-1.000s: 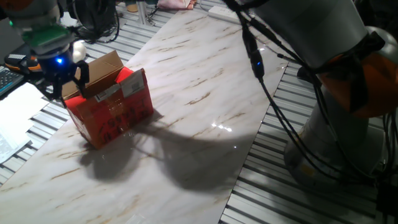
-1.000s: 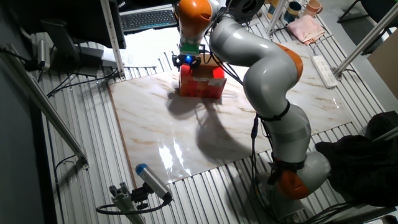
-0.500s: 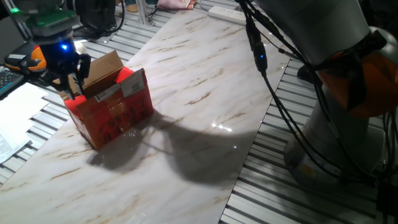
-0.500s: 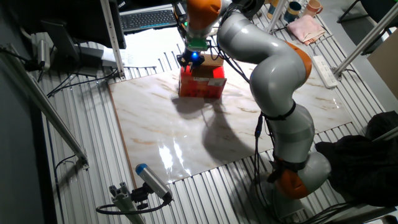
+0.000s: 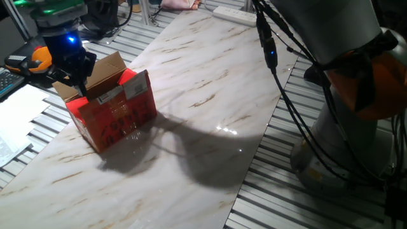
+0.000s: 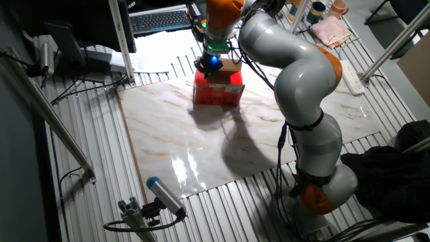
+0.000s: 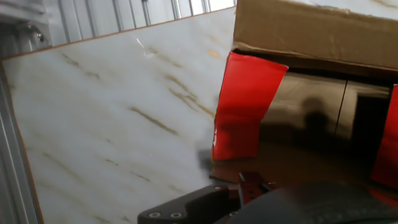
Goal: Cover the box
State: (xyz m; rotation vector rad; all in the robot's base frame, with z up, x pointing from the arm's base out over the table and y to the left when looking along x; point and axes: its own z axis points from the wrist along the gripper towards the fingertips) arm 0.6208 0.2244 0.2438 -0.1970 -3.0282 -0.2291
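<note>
The box (image 5: pixel 117 111) is a small red carton near the marble table's far left corner, its top open. One brown flap (image 5: pixel 105 67) stands up at the back, and a flap with a white label (image 5: pixel 121 94) stands up at the front. My gripper (image 5: pixel 76 79) hangs over the box's left end, fingers shut and holding nothing, close to the brown flap. From the other side, the gripper (image 6: pixel 209 64) sits right above the box (image 6: pixel 218 93). The hand view looks down on a red side flap (image 7: pixel 245 106) and the brown inside (image 7: pixel 311 124).
The marble table (image 5: pixel 210 127) has ribbed metal flooring around it. Papers (image 5: pixel 16 121) and a keyboard (image 6: pixel 161 20) lie beyond the box's end of the table. A power strip (image 6: pixel 353 75) and black cloth (image 6: pixel 396 161) lie on the other side. Arm cables (image 5: pixel 286 108) hang over the table edge.
My gripper has risen slightly and shifted a little, still over the box's left end. The box has not moved.
</note>
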